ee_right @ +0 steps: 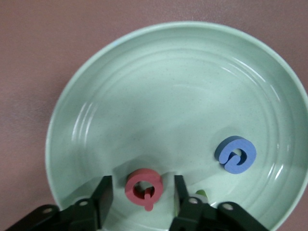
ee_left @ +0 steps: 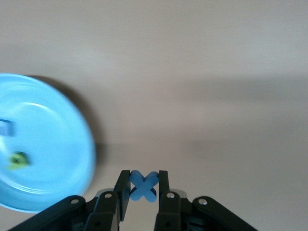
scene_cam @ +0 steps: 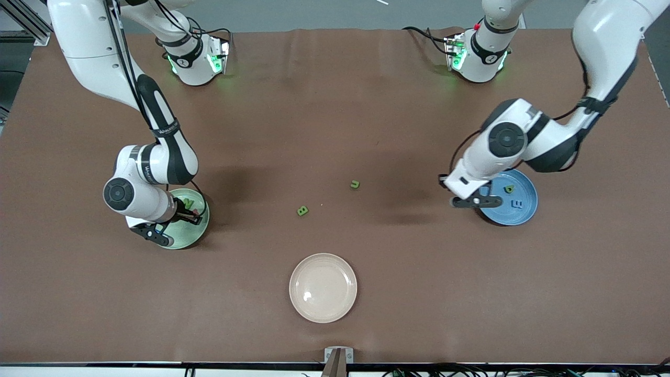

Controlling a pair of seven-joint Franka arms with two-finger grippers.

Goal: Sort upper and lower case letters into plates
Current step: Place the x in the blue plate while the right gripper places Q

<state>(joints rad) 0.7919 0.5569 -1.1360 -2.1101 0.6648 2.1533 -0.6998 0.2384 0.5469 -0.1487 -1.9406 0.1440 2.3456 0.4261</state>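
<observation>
Left gripper: closed on a blue X letter, held clamped between the fingers beside the sky-blue plate, which carries a green letter and a blue E. Right gripper: fingers parted, set low over the pale green plate; a red-pink letter lies untouched between them, a blue letter nearby. Two green letters, a U and a B, are left on the table between the plates.

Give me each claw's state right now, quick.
Left claw: shut on the small blue X-shaped toy letter.
Right claw: open, either side of the red-pink Q-shaped toy letter.
</observation>
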